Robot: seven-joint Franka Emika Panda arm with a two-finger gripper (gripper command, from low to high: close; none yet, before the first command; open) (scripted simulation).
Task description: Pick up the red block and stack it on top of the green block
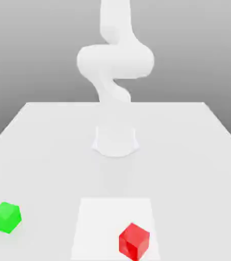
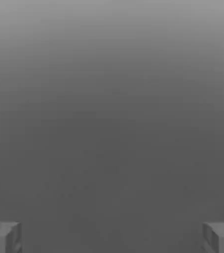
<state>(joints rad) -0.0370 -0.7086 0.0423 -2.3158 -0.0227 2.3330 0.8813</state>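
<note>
With my gripper (image 2: 112,238) open and empty, the step in hand appears to be the approach: the red block (image 1: 134,241) rests on the white patch (image 1: 110,219) near the table (image 1: 189,168)'s front edge, requiring a descent astride it.

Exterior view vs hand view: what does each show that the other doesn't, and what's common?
Exterior view: red block at the white patch, green block apart from it toward the exterior view's left, pale table, arm.
Hand view: gripper, fingers spread wide apart, nothing between them.
Shared: part of the robot in each, against a plain grey backdrop.
</note>
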